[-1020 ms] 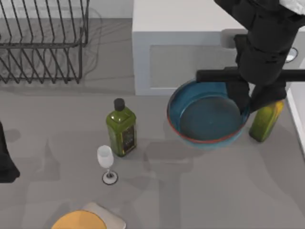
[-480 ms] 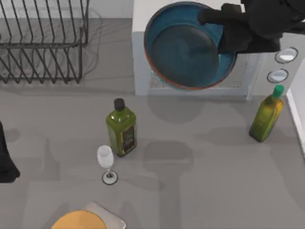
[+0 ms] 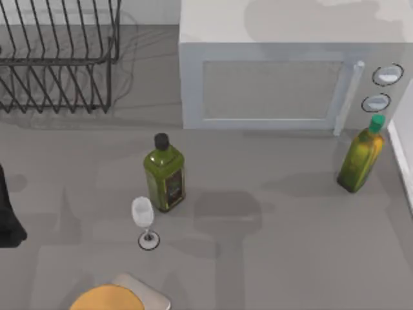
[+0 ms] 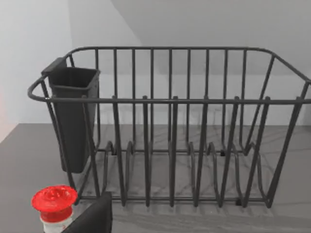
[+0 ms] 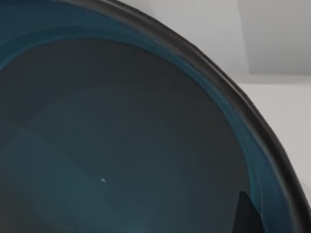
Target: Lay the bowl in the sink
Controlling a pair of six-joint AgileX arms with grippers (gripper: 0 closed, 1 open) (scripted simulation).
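Bowl (image 5: 121,136) and right end effector have left the top view, bowl close beneath wrist camera, presumably carried sinkward; grip state cannot tell.

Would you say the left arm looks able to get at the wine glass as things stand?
Probably yes: the left arm sits at the table's left edge, and bare table lies between it and the wine glass; the black-capped bottle stands beyond it.
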